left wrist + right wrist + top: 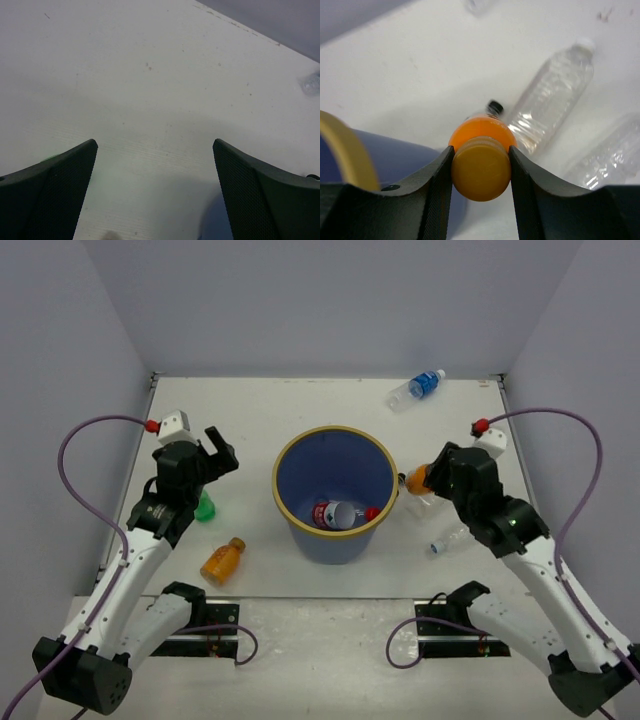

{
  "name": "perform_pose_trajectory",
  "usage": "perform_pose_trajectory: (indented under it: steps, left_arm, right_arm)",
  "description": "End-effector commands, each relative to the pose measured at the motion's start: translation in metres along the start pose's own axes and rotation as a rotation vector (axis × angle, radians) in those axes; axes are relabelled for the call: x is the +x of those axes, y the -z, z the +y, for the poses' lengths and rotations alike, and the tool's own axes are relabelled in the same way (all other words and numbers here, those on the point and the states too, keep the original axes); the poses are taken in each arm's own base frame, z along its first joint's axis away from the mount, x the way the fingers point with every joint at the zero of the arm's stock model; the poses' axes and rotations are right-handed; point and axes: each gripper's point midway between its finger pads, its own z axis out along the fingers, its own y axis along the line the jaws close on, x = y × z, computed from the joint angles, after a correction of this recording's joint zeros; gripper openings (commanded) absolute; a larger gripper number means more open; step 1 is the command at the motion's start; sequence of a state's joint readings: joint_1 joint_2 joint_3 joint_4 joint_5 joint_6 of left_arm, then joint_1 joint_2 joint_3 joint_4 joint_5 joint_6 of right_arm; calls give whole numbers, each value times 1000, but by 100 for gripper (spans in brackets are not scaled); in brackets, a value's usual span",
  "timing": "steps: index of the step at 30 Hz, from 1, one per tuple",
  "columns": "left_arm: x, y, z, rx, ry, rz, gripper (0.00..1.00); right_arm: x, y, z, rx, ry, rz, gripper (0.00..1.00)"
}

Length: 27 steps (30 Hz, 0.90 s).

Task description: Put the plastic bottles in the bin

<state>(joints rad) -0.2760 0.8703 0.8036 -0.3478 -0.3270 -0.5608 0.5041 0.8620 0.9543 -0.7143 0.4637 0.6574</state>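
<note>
The right gripper [410,483] holds an orange bottle [419,476] just outside the bin [300,445]; I'd lift it above the rim before swinging it over. The left gripper [155,147] gapes wide over the table [150,65]. Close up, the right jaws pinch the cap, which faces the wrist; the bottle's length runs straight away from the hand.

— How does the left side stand?
— The left arm [135,565] comes up from its base at near left with the elbow bent. The left claw [220,452] points far and to the right, jaws spread wide with nothing between them.
— And the right side?
— The right arm [545,565] rises from near right and leans left. The right claw [480,150] is closed on the cap end of an orange bottle [480,132], with one finger pressed on each side.
</note>
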Motion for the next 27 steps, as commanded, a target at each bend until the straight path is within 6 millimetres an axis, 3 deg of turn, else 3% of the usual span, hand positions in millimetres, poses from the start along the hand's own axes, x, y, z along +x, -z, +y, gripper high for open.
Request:
perform_pose_trajectory:
  steps: [1,5,7,9,11,14,18,21,23,27]
  left_arm:
    - [1,-2,6,-41,22,-3,100]
    - [3,-2,16,-98,33,8,100]
    - [1,0,18,-111,41,1,100]
    - [1,2,21,-123,45,0,100]
    - [-1,5,25,-146,59,-8,100]
    - [-1,9,31,-178,76,-9,100]
    - [2,13,40,-229,99,-3,100]
    - [6,18,51,-294,114,11,100]
    - [8,20,58,-329,122,10,100]
    - [10,23,64,-362,132,7,100]
  right_arm:
    - [-96,59,9,-80,-37,-297,0]
    - [-157,115,47,-309,-15,-449,0]
    - [-168,134,71,-449,34,-476,0]
    - [-166,148,95,-589,91,-472,0]
    - [-148,162,129,-799,180,-403,0]
    - [-115,163,158,-984,255,-270,0]
    - [-74,137,172,-1027,307,-138,1]
    - [-46,125,178,-1043,351,-90,8]
    - [-33,120,179,-1039,379,-70,19]
    - [-26,110,177,-986,402,-53,60]
